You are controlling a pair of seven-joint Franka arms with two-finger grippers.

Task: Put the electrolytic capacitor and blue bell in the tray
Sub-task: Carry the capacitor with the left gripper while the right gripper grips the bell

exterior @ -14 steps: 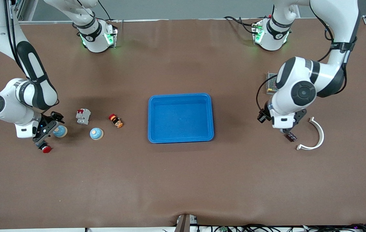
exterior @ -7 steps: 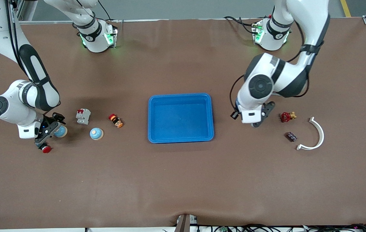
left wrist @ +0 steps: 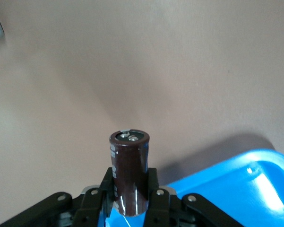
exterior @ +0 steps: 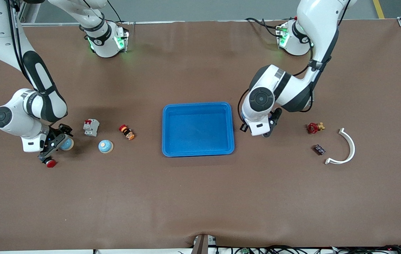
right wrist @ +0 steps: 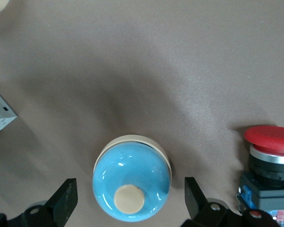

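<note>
My left gripper (exterior: pixel 267 133) is shut on a dark brown electrolytic capacitor (left wrist: pixel 129 170), which stands up between the fingers (left wrist: pixel 153 198). It hangs just off the edge of the bright-blue tray (exterior: pixel 198 104) at the left arm's end; the tray's corner (left wrist: pixel 255 184) shows beneath it. My right gripper (exterior: pixel 59 143) is open and low at the right arm's end, with a blue bell (right wrist: pixel 132 182) with a cream button between its fingers (right wrist: pixel 66 198), not touching them. A second blue bell (exterior: pixel 105 146) sits between that one and the tray.
A red push button (exterior: pixel 49 162) lies close beside the right gripper. A grey circuit breaker (exterior: pixel 91 127) and a small orange-and-red part (exterior: pixel 127 132) lie near the bells. At the left arm's end lie a red valve (exterior: pixel 314 127), a small dark part (exterior: pixel 319 149) and a white curved piece (exterior: pixel 348 148).
The left arm has swung from beside the white curved piece to the tray's edge, its gripper shut throughout. The right gripper has shifted only slightly around the bell.
</note>
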